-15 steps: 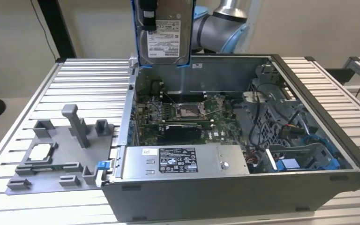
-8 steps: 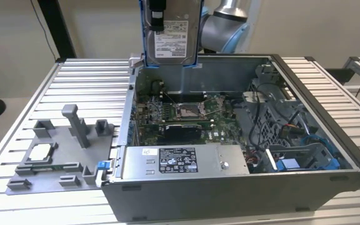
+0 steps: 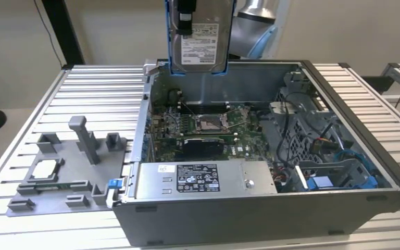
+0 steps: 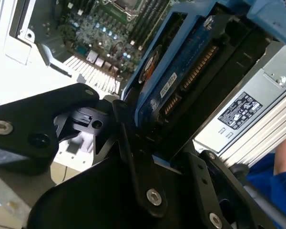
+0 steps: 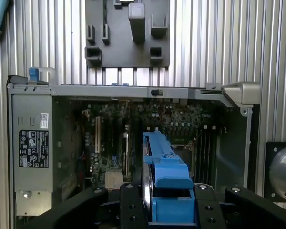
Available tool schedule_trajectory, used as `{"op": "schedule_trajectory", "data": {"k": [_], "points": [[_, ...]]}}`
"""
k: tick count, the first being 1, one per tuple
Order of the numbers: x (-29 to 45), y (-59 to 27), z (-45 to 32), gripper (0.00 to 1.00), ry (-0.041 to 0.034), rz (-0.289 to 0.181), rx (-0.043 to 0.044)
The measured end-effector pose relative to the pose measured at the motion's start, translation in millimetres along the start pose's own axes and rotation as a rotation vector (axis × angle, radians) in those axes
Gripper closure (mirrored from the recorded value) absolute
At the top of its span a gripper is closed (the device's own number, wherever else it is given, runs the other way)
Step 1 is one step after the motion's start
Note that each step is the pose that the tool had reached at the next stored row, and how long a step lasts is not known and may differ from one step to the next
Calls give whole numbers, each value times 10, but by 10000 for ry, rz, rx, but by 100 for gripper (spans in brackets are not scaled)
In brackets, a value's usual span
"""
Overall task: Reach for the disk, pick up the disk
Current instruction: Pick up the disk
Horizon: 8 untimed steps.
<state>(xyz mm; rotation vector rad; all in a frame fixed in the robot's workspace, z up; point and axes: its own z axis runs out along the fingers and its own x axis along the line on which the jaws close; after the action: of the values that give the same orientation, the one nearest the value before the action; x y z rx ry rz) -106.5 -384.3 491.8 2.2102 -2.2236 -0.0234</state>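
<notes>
The disk [image 3: 200, 44], a silver-grey drive with a white label and a bright blue bracket, hangs upright in the air above the back wall of the open computer case [image 3: 255, 219]. My gripper [image 3: 184, 18] is shut on its upper end. In the first wrist view the disk's [image 5: 166, 174] blue edge runs between my two black fingers [image 5: 131, 206], with the gripper [image 5: 168, 200] closed around it. The second wrist view shows the disk's [image 4: 181, 71] connector side clamped in the gripper [image 4: 162, 150].
Below the disk lies the case's motherboard [image 3: 210, 125]. A long grey power-supply box [image 3: 200, 179] sits along the case's near wall, and a drive bay with blue parts [image 3: 332, 179] is at the exterior view's right. A grey fixture plate [image 3: 61, 172] rests on the slatted metal table [image 3: 96, 88].
</notes>
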Motion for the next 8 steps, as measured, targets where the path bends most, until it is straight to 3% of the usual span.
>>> {"op": "schedule_trajectory", "data": {"k": [8], "points": [[3,-160,5,100,0,0,0]]}}
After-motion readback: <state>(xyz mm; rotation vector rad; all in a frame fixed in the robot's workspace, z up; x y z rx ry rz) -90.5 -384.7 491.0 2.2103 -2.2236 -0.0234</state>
